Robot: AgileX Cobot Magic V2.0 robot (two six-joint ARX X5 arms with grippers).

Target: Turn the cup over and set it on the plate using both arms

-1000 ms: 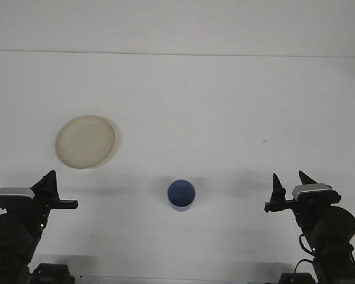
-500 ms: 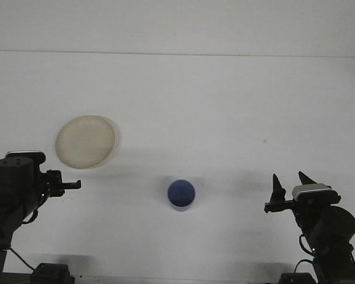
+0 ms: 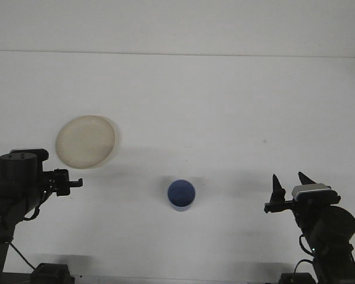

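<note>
A blue cup (image 3: 181, 194) stands near the white table's (image 3: 225, 106) middle, a plate (image 3: 85, 141) toward its left edge. Right gripper (image 3: 291, 183) is spread wide and empty; whether the left gripper (image 3: 68, 181) is clenched cannot be told.

White table (image 3: 225, 106), matte and uniform, filling most of the front view from the lower edge up to a thin grey line (image 3: 177, 53) running straight across near the top. Above that line, a paler white band (image 3: 177, 23), plain; upright wall or further surface, not discernible. Small dark speck (image 3: 264, 141) on the table right of centre, well apart from all else; too small to identify. Faint grey shadow (image 3: 225, 177) lying as a soft horizontal band across the lower middle of the tabletop. Darker shadow strip (image 3: 165, 269) along the bottom edge of the table.
</note>
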